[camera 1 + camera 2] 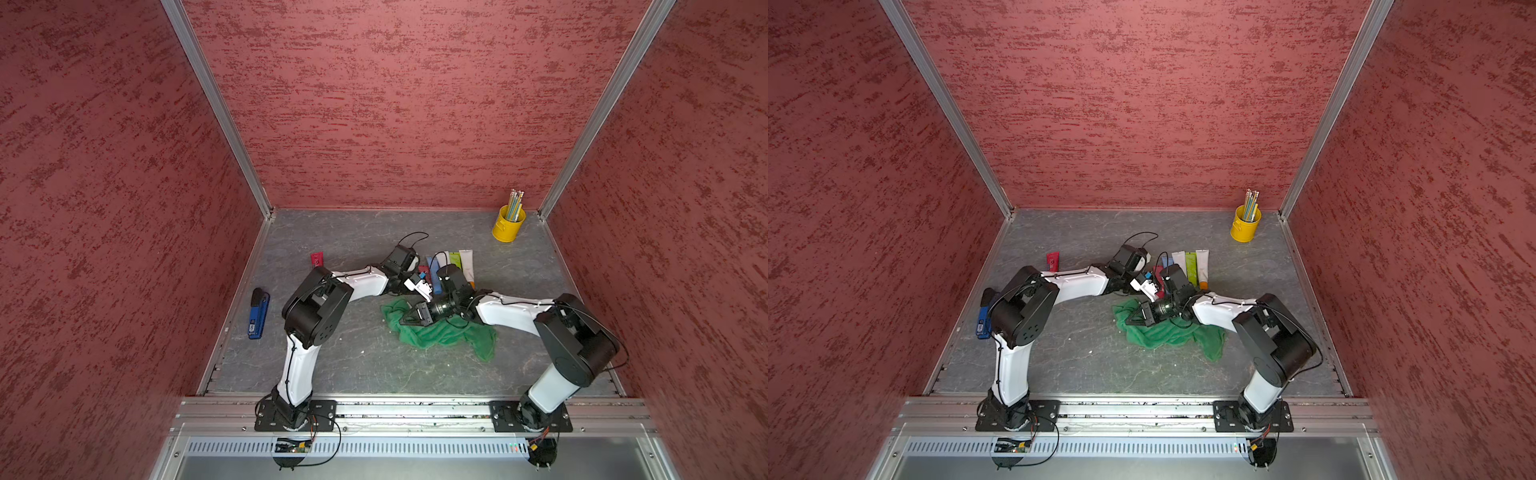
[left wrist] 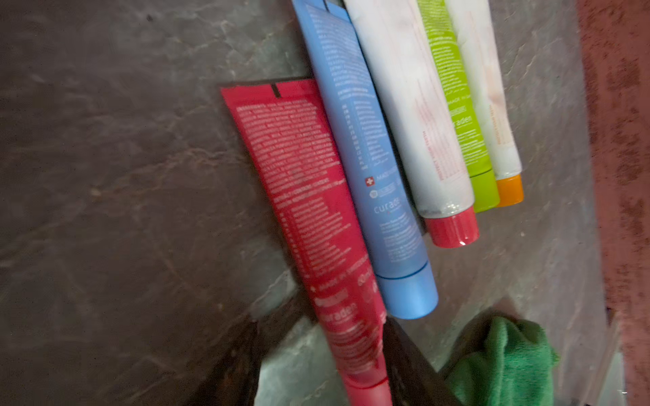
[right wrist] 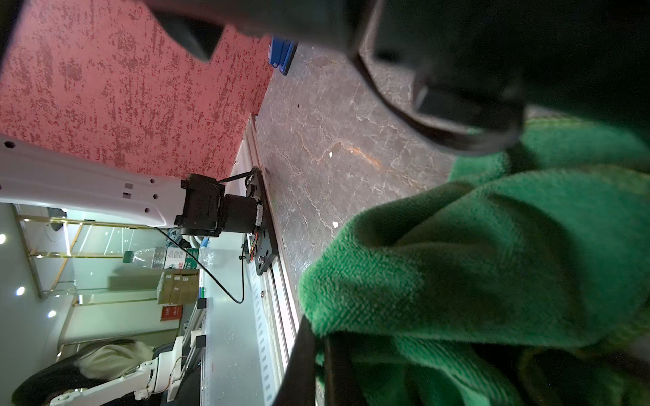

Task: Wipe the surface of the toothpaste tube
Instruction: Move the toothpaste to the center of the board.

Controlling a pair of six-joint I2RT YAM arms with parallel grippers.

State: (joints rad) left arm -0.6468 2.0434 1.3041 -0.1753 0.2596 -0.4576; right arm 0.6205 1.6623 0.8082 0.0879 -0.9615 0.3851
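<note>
top views were evenly lit and sharp; the red toothpaste tube (image 2: 302, 197) was motion-blurred; the right wrist foreground was dark, unfocused

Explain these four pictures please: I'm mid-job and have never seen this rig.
Two white-and-black robot arms stand on a rail at the near edge of the table. Two pictures look down on the whole scene; the other two come from a camera on each wrist. On the table are a row of tubes, a green cloth, a blue stapler and a yellow cup of pencils. The left hand is open around the red tube, which lies beside the blue tube. The right hand is shut on the green cloth.
</note>
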